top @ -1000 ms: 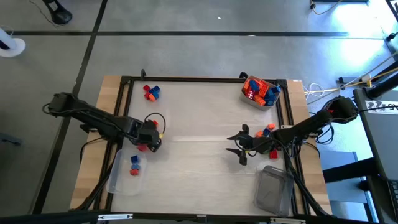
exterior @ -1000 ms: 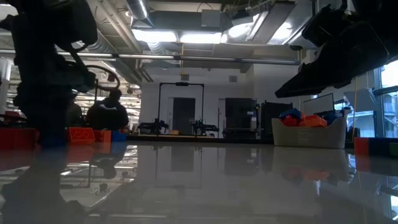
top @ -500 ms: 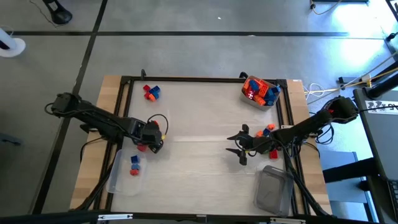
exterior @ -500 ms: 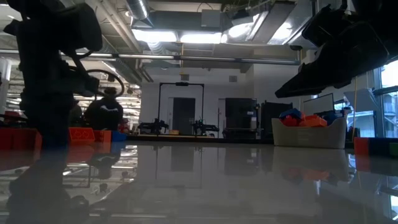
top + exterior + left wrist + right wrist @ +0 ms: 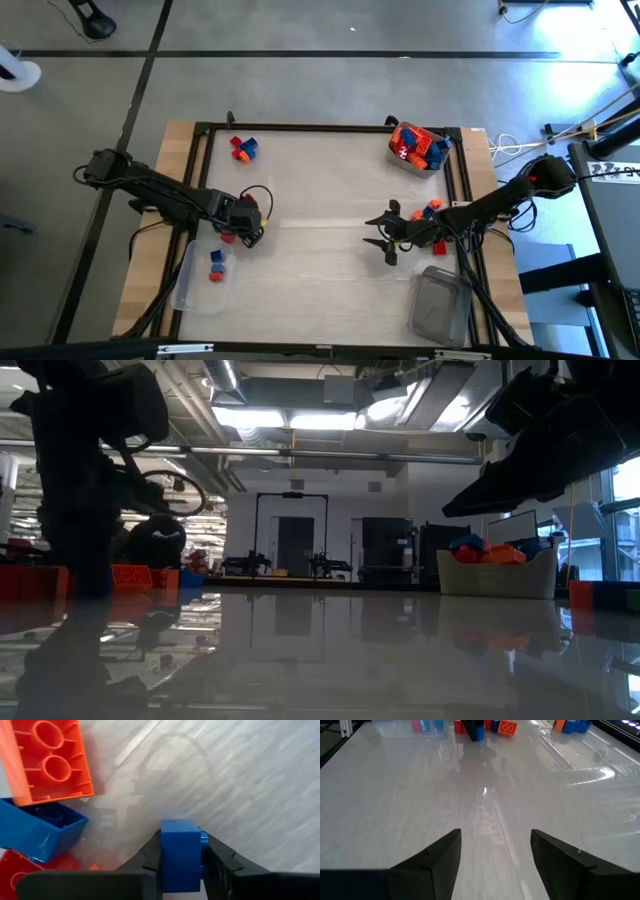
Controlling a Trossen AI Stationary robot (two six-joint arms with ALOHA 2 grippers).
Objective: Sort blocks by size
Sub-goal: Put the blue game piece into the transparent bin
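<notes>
My left gripper (image 5: 243, 228) points down at the table's left, shut on a small blue block (image 5: 179, 851). Close by it lie an orange block (image 5: 47, 760), a larger blue block (image 5: 37, 827) and a red block (image 5: 15, 875), all resting on the table. More blocks lie at the far left (image 5: 242, 148) and in the clear tub (image 5: 203, 278) near the left edge. My right gripper (image 5: 383, 232) hangs open over the table's right half, nothing between its fingers (image 5: 435, 857). My left gripper pinches the small blue block (image 5: 177, 837) between its two fingers, coming from above and pointing down. One finger (image 5: 220, 856) lies against the studded face, the other (image 5: 150, 852) against the opposite face. Whether the block rests on the table or hangs just clear, I cannot tell.
A tub full of red, orange and blue blocks (image 5: 418, 147) stands at the far right. A few blocks (image 5: 432, 208) lie beside my right arm. An empty clear tub (image 5: 440, 305) sits near the right front corner. Bare tabletop lies between the two grippers.
My left gripper has rolled a little about its own pointing line while staying over the blocks beside the left tub. My right arm has kept still.
</notes>
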